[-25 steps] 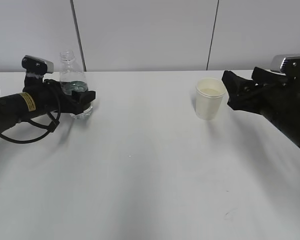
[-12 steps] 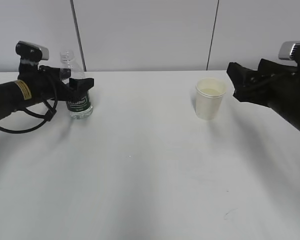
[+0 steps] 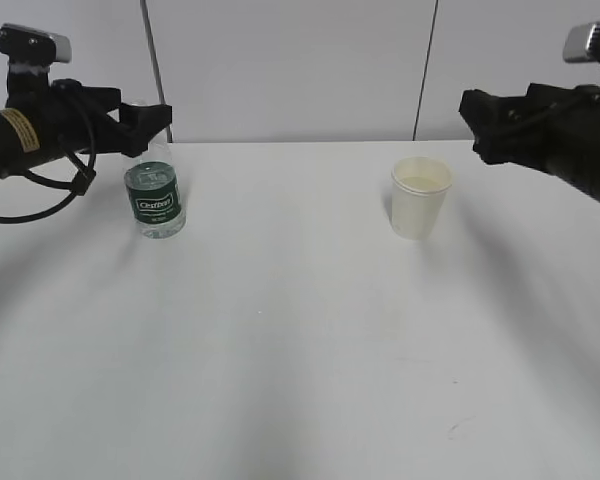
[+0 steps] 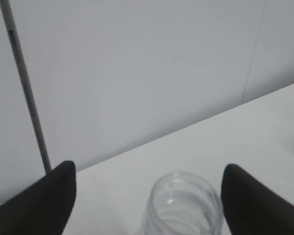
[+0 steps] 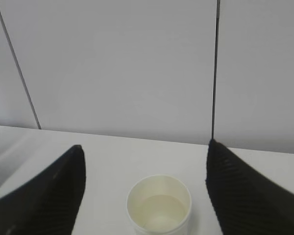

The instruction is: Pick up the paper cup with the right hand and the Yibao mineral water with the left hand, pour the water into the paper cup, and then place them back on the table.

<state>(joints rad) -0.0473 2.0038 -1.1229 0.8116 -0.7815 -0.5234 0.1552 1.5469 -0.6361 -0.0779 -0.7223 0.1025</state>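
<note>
White table (image 3: 300,350): Yibao mineral water (image 3: 155,200) upright.

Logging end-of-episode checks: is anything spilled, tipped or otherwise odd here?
Nothing stands out. The small clear plastic bottle with the dark green label and the cream-white paper cup both stand upright on the white table, with no puddle visible. The cup holds liquid; both grippers are open, clear of them.

Yibao mineral water (image 4: 182,203): body cut off below | neck hidden in exterior view
</note>
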